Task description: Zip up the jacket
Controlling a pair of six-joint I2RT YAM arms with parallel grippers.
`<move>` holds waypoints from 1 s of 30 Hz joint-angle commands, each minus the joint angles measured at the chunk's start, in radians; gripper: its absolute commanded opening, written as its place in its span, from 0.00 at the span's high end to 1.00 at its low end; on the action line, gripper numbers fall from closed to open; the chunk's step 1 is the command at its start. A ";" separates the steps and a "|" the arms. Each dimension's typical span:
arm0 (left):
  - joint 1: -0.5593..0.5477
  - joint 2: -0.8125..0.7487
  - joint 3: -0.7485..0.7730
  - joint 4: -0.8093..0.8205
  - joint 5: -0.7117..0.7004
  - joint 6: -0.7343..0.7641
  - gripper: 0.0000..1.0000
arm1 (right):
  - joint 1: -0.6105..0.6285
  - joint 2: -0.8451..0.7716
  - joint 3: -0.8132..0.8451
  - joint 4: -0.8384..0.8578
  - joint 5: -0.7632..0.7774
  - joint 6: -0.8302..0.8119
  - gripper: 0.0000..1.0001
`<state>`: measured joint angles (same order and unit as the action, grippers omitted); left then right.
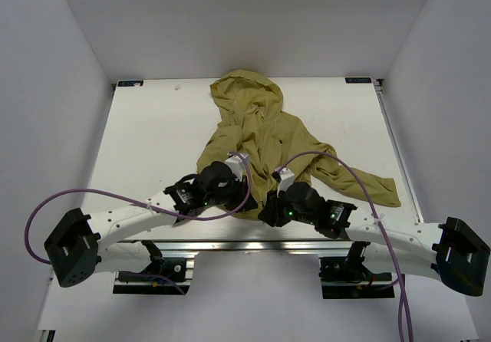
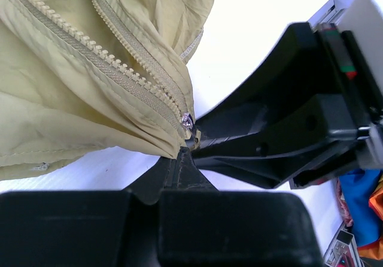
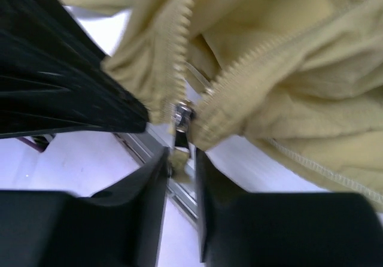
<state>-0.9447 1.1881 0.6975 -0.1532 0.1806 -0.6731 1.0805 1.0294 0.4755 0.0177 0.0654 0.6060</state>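
The olive jacket lies crumpled on the white table, hood at the far side, one sleeve stretched out to the right. Both grippers meet at its near hem. My left gripper is shut on the hem fabric just below the zipper's lower end. The metal zipper slider sits at the bottom of the two tooth rows. My right gripper is closing on the slider's pull tab, with the slider just above its fingers. The zipper teeth above run apart, open.
The table's aluminium front rail lies just under both grippers. Purple cables loop over the arms. White walls enclose the table on three sides. Coloured cloth shows off the table in the left wrist view.
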 commanded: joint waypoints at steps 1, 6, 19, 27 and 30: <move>-0.005 -0.001 0.002 0.017 0.019 -0.008 1.00 | 0.006 0.008 0.009 0.084 -0.016 -0.026 0.73; -0.003 0.005 0.005 0.009 0.023 -0.008 1.00 | 0.006 0.008 0.020 0.076 -0.024 -0.037 1.00; -0.003 0.015 0.014 -0.114 0.017 0.015 1.00 | 0.002 0.017 0.167 -0.120 -0.058 -0.083 1.00; -0.003 -0.015 0.020 -0.147 0.046 0.040 1.00 | -0.022 0.083 0.296 -0.349 -0.101 -0.173 1.00; -0.003 -0.025 0.026 -0.186 0.060 0.047 1.00 | -0.045 0.086 0.322 -0.369 -0.079 -0.177 1.00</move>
<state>-0.9447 1.2003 0.7002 -0.2825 0.2142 -0.6495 1.0542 1.1202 0.7357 -0.2920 -0.0227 0.4652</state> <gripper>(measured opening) 0.010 0.015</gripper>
